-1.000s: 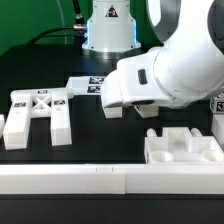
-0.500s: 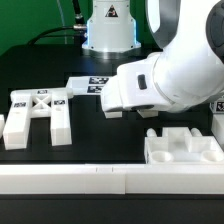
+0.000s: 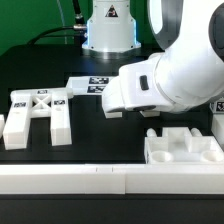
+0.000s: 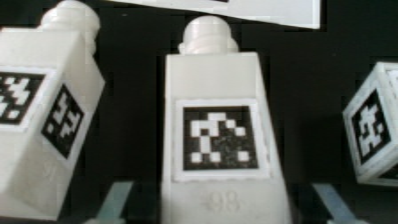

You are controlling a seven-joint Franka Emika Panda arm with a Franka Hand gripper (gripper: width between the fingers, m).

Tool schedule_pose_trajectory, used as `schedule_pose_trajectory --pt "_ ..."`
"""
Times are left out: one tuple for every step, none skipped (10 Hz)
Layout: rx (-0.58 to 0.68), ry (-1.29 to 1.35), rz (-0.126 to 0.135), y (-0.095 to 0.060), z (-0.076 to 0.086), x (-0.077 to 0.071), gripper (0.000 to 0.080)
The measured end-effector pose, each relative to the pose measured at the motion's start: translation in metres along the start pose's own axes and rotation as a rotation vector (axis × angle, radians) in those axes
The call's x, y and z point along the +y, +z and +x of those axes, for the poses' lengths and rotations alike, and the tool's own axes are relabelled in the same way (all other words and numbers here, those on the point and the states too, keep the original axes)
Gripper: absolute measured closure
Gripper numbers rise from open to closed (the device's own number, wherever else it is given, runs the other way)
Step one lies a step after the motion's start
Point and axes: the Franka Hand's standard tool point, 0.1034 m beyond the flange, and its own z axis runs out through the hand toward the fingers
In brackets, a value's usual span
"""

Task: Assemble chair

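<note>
I am seeing the jaws closed on the chunky white tagged plastic chair leg (image 4: 217,120), centred so they grip squarely.

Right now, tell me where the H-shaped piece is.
The H-shaped piece lies flat at the exterior view's left, near the front ledge, well apart from the seat block at the right.
</note>
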Motion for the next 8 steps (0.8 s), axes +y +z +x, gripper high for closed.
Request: schedule_pose_trajectory --pt "0.004 0.000 0.000 -0.003 0.000 0.000 0.0511" --pt "0.008 -0.001 -0.001 -0.011 -0.004 -0.001 0.0511" --pt "0.002 -0.002 0.000 -0.024 -0.013 -0.003 0.0511" --pt "0.008 -0.004 0.000 -0.046 -0.024 -0.004 0.0511" --pt "0.037 -0.004 -0.001 -0.066 -0.033 -0.006 0.0509" --pt "0.055 -0.002 -0.001 -0.077 -0.041 -0.005 0.0509" --pt "0.060 -0.003 -0.001 -0.075 -0.039 -0.005 0.0509" --pt "0.081 -0.004 -0.002 -0.075 -0.034 -0.005 0.0509"
